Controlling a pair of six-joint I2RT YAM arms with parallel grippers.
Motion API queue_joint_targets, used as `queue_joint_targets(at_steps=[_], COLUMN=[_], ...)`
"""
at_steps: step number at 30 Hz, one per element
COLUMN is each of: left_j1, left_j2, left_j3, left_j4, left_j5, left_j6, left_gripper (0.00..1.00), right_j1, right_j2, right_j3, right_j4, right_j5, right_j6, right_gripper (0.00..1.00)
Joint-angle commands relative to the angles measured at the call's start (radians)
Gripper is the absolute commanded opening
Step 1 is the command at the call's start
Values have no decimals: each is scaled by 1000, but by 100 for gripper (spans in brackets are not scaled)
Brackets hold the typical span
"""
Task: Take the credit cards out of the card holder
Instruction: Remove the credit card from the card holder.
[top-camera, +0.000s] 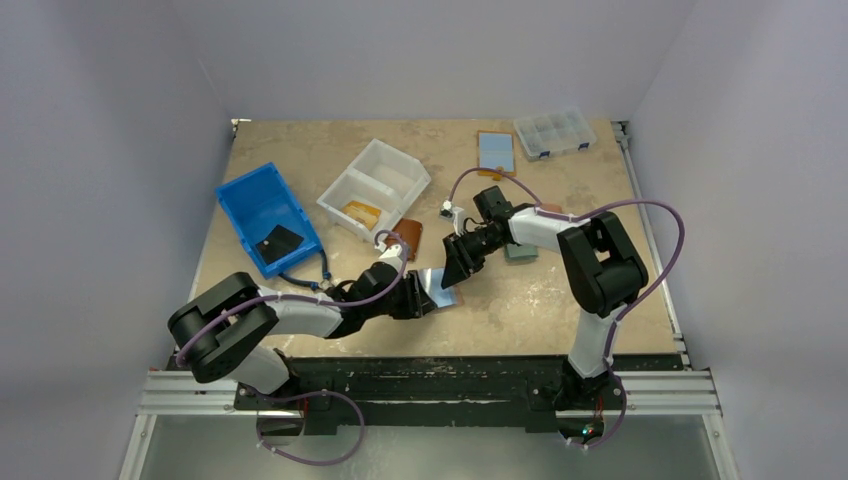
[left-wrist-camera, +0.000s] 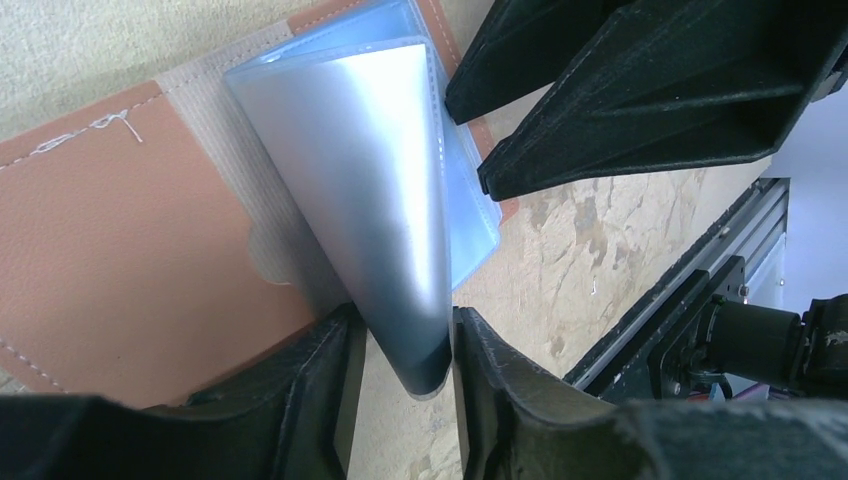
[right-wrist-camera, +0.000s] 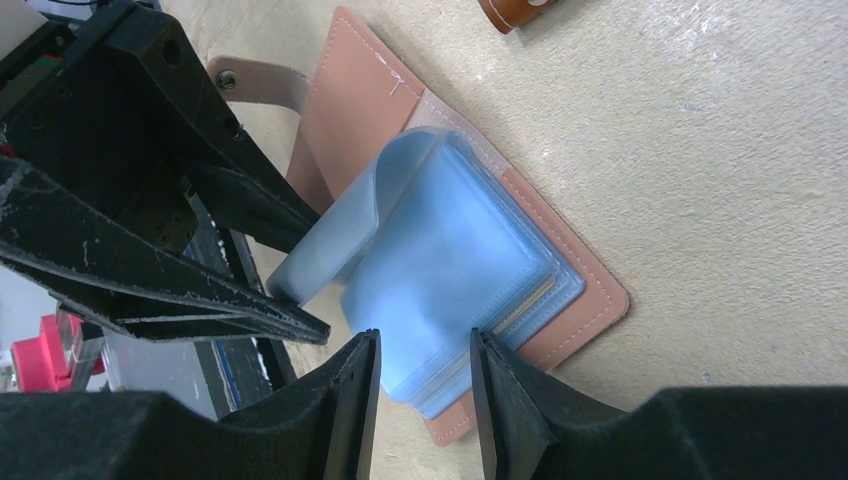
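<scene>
Centrally, left jaws astride a curled sleeve (left-wrist-camera: 370, 200), grip unclear; right jaws open at the card holder's (right-wrist-camera: 350, 110) blue edge.

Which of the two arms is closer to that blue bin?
Left. The left arm stretches just in front of the near corner of the blue bin; the right arm is farther off, past the white bin.
</scene>
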Motion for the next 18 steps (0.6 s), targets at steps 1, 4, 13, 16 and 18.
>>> queue_joint_targets(at_steps=[1, 4, 13, 16, 18], left_j1=[4, 4, 4, 3, 3], left_j2=[11, 12, 35, 44, 50], left_j3=[-4, -3, 15, 23, 28], left_j4=[48, 53, 54, 56, 56], left_j5=[20, 26, 39, 42, 44], left_j6=[1, 3, 11, 13, 13], left_gripper=[42, 46, 54, 56, 57], right_j1=[1, 1, 1, 1, 1], right_j2=[10, 18, 25, 27, 28], right_j3=[-8, -11, -16, -17, -19], right_j4=[31, 34, 47, 47, 50], right_j5=[-53, -69, -119, -139, -150], right_j6=[33, 44, 66, 72, 78], right_gripper=[45, 45, 43, 43, 42])
